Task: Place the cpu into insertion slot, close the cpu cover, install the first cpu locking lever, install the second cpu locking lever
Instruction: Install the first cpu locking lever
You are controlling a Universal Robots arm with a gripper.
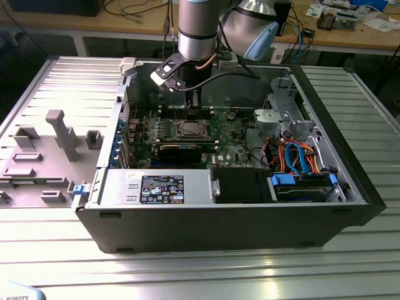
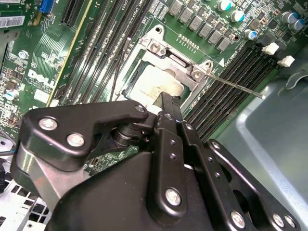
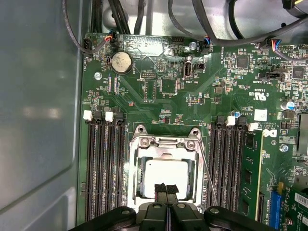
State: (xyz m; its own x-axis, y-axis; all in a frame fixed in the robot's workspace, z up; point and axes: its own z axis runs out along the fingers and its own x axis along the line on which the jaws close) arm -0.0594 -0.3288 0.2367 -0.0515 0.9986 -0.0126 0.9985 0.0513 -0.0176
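The cpu (image 3: 166, 174) lies flat in the insertion slot (image 1: 190, 129) on the green board, its silver-grey top showing through the window of the cpu cover (image 3: 133, 173). The cover lies down around the chip. My gripper (image 3: 167, 189) is shut, its two black fingertips pressed together with nothing between them, right over the chip's edge and the cover's rim. In the second wrist view the fingertips (image 2: 166, 99) stand at the cpu (image 2: 156, 83). A thin wire locking lever (image 2: 236, 84) sticks out from the socket's corner, and another runs along one side of the socket.
Long black memory slots (image 3: 103, 168) flank the socket on both sides. A long black card (image 1: 181, 150), a power supply (image 1: 156, 187) and drive bays with orange and blue cables (image 1: 300, 156) fill the case. A grey fixture plate (image 1: 44, 150) lies at the exterior view's left.
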